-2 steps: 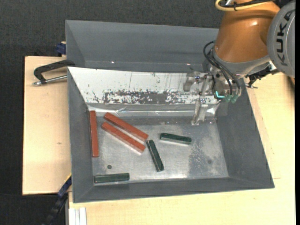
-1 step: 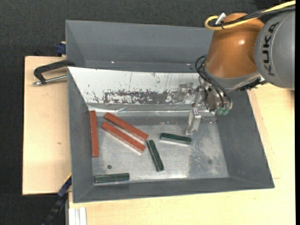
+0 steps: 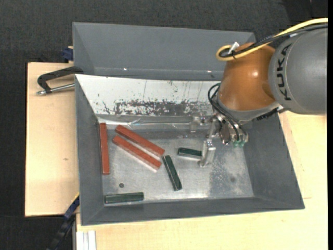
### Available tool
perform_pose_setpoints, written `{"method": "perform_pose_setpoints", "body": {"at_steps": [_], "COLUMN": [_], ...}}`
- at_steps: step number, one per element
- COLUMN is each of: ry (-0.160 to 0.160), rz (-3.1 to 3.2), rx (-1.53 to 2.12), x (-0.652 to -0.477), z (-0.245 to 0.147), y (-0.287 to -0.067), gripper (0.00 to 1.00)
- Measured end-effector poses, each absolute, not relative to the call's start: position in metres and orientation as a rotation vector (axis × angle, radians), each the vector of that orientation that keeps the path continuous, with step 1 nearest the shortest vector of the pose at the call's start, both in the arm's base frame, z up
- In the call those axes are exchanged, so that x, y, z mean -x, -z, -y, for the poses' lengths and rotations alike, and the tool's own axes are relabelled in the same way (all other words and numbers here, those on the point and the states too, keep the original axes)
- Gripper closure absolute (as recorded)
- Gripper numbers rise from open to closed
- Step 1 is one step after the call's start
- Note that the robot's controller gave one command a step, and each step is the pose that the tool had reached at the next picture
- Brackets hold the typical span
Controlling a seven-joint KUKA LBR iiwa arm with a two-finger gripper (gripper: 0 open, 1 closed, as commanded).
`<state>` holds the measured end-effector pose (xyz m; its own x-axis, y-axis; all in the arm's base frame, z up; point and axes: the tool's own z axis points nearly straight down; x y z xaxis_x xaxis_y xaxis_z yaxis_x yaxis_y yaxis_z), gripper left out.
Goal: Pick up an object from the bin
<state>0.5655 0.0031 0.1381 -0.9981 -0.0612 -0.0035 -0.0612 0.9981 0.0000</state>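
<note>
My gripper [image 3: 208,155] hangs low over the bin floor, right of the middle. A short dark green bar [image 3: 189,152] lies flat just to its left, and the bar's right end reaches the gripper's tip. Whether the tip grips that bar cannot be made out. A longer dark green bar [image 3: 172,172] lies slanted on the floor a little further left and nearer the front.
Two orange-red bars [image 3: 140,139] [image 3: 136,154] lie side by side, slanted, left of the middle. A third orange-red bar [image 3: 105,148] runs along the left wall. Another dark green bar [image 3: 124,197] lies at the front left, with a small dark dot [image 3: 122,186] above it.
</note>
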Motion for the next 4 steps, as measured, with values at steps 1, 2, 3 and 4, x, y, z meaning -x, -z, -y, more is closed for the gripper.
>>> {"method": "perform_pose_setpoints", "body": {"at_steps": [1, 2, 3, 4], "ry": [-0.001, -0.001, -0.001, 0.000], "rz": [-3.136, -3.136, -3.138, -3.133], "rx": [-0.010, -0.010, -0.010, 0.050], "x": [-0.581, -0.581, -0.580, -0.580], "z": [0.057, 0.057, 0.057, 0.058], "y": [-0.073, -0.073, -0.075, -0.129], "gripper": [1.00, 1.00, 1.00, 1.00]}}
